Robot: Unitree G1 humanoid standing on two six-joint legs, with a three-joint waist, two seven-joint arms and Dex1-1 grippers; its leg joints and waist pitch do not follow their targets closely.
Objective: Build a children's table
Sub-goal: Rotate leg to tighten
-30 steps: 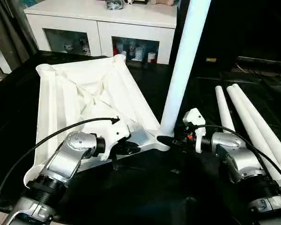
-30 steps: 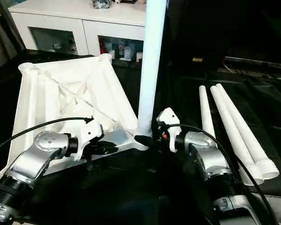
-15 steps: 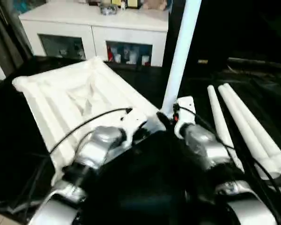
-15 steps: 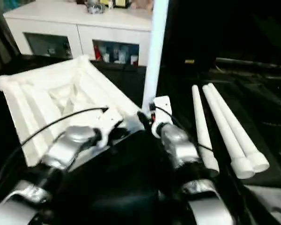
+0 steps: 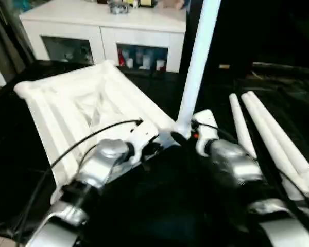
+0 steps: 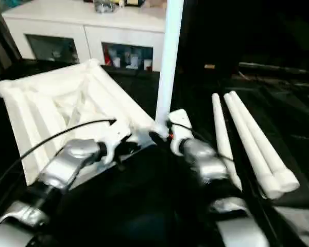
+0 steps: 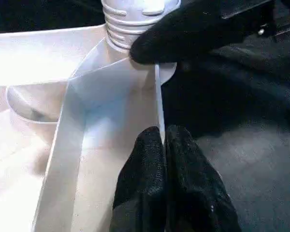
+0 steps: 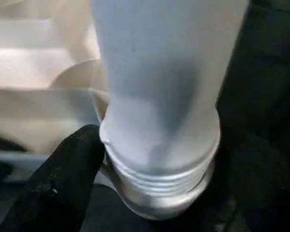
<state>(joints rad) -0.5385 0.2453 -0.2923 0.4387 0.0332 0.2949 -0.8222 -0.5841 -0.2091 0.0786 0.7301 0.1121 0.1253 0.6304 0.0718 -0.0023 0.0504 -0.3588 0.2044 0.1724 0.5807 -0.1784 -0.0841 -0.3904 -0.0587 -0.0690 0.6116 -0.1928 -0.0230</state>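
The white tabletop [image 5: 77,103] lies upside down, ribbed underside up. One white leg [image 5: 196,67] stands upright in its near right corner socket [image 5: 176,133]; the threaded end [image 8: 159,159] sits at the socket's mouth. My left gripper [image 7: 162,137] is shut on the tabletop's thin rim wall [image 7: 157,96] close to that corner. My right gripper [image 5: 180,138] holds the leg's base, one black finger [image 8: 63,179] on each side of it. That finger [image 7: 183,29] also appears beside the threads in the left wrist view.
Three loose white legs [image 5: 270,139] lie side by side on the dark surface to the right. A white glass-doored cabinet [image 5: 108,31] stands behind the tabletop. A black cable [image 5: 77,146] arcs over my left forearm.
The whole picture has shifted and tilted, so the camera moved. Both grippers have moved a little along with the tabletop corner, still at the corner socket and the leg's base.
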